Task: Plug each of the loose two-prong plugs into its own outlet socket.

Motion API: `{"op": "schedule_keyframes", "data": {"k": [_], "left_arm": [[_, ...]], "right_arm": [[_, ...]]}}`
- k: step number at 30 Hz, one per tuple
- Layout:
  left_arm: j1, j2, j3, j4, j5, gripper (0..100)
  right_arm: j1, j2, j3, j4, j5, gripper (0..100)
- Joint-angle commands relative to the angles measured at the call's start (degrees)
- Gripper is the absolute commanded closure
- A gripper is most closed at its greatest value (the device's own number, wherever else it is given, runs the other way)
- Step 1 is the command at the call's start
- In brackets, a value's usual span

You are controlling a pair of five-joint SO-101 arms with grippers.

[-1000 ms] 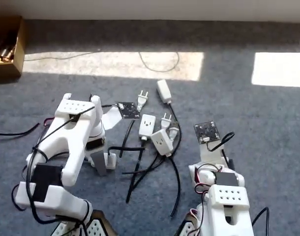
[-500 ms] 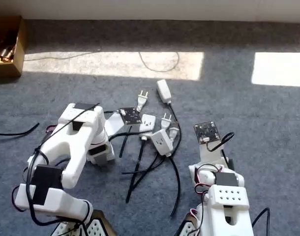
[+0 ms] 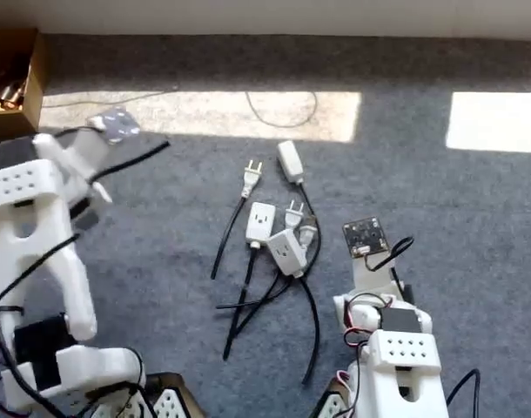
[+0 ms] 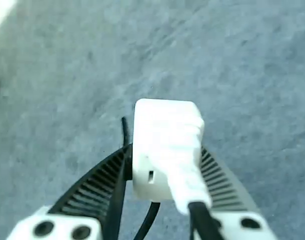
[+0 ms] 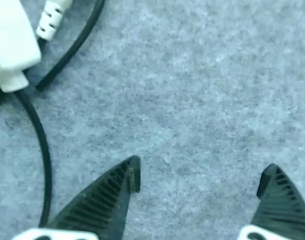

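Bright sun patches on carpet (image 3: pixel 474 226)

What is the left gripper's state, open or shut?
Shut. The left gripper clamps a white block with a black cable between its ribbed fingers, held above the carpet.

The left arm (image 3: pixel 41 252) and the right arm (image 3: pixel 403 366) are white plastic shells with rows of small holes (image 3: pixel 405 347), black motor blocks (image 3: pixel 41 353), looped black and red cables (image 3: pixel 356 332), and black ribbed pincer fingers (image 5: pixel 108 194).

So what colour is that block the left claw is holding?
The block is white, with a black cord. Best seen in the left wrist view.
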Motion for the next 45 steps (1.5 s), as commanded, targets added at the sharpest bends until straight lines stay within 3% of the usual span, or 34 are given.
{"op": "schedule_keyframes", "data": {"k": [1, 9, 14, 22, 25, 29, 35, 40, 45], "left_arm": [[-11.4, 10.6, -10.4, -1.4, -1.8, 97], [-20.1, 41.4, -46.0, -1.1, 3.5, 97], [-20.4, 55.3, -68.9, 7.9, 6.9, 97], [-23.2, 67.7, -92.5, 13.1, 16.8, 63], [-22.7, 67.8, -96.3, 19.0, 16.8, 61], [-21.4, 67.8, -99.8, 19.8, 17.5, 61], [-14.3, 67.8, -100.1, 20.0, 28.8, 61], [-2.6, 64.7, -93.1, 20.4, 34.0, 61], [16.5, 51.4, -72.8, 20.1, 39.6, 72]], "right_arm": [[-1.0, -0.7, -0.2, -0.8, 0.6, 63.7], [-1.0, -0.8, -0.2, -0.7, 0.6, 63.7], [-1.0, -0.8, -0.2, -0.7, 0.6, 63.7], [-1.0, -0.8, -0.1, -0.7, 0.6, 63.7], [-1.0, -0.8, -0.1, -0.7, 0.6, 63.7], [-0.9, -0.8, -0.1, -0.7, 0.5, 63.7], [8.6, -0.8, -1.7, -0.8, 0.0, 63.7], [13.4, -0.8, -3.6, -0.8, -3.7, 63.7], [13.8, -0.7, -2.9, -6.2, -3.6, 63.7]]}}
